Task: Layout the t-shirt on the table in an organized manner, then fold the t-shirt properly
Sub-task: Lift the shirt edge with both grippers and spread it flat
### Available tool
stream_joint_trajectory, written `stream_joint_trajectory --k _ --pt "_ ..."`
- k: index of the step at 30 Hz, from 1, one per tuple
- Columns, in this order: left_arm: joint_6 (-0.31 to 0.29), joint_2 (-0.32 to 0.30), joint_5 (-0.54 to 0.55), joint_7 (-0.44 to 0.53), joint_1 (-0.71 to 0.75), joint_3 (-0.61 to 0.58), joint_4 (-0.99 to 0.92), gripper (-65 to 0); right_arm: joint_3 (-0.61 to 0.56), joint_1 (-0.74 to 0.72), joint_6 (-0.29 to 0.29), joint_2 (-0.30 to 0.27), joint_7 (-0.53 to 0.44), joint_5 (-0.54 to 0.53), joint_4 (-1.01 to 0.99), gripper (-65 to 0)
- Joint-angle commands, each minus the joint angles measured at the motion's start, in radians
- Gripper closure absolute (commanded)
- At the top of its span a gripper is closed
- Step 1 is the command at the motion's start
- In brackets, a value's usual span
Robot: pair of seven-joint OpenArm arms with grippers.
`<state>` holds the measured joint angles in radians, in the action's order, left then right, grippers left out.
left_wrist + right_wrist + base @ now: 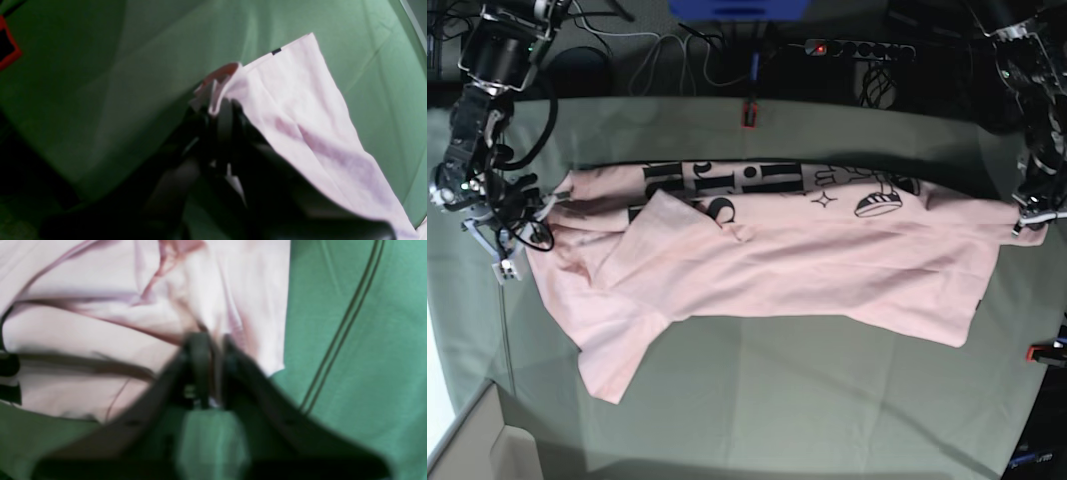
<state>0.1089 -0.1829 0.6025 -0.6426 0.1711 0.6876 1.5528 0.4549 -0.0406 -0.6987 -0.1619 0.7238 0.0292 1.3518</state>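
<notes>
The light pink t-shirt is stretched sideways across the table, with black lettering along its far edge and one sleeve folded over near the left. My left gripper is shut on the shirt's hem corner at the table's right edge. In the left wrist view the gripper pinches the pink cloth, and the small dark hem tag shows. My right gripper is shut on the shirt's left end. In the right wrist view the gripper bites the bunched pink fabric.
Red clamps sit at the far table edge and the right edge; one shows in the left wrist view. A power strip and cables lie behind the table. A pale box corner is at the front left.
</notes>
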Motion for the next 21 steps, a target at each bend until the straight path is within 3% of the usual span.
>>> stream_joint_trajectory --k 1,9,14,21 --pt "0.001 -0.016 0.001 0.025 -0.008 0.007 0.016 0.0 0.008 -0.015 0.001 -0.021 -0.014 -0.008 0.022 0.0" --pt "0.001 -0.017 0.004 0.022 0.000 0.008 0.030 0.0 0.011 0.074 0.001 -0.063 -0.010 -0.013 0.130 0.0" --pt "0.001 -0.019 0.003 0.022 0.012 0.014 0.059 0.0 0.018 0.169 0.001 -0.063 -0.007 -0.013 0.277 0.0" --pt "0.001 -0.019 0.009 0.022 0.094 0.014 0.170 0.0 0.115 0.273 0.001 -0.035 -0.011 -0.015 0.414 0.0"
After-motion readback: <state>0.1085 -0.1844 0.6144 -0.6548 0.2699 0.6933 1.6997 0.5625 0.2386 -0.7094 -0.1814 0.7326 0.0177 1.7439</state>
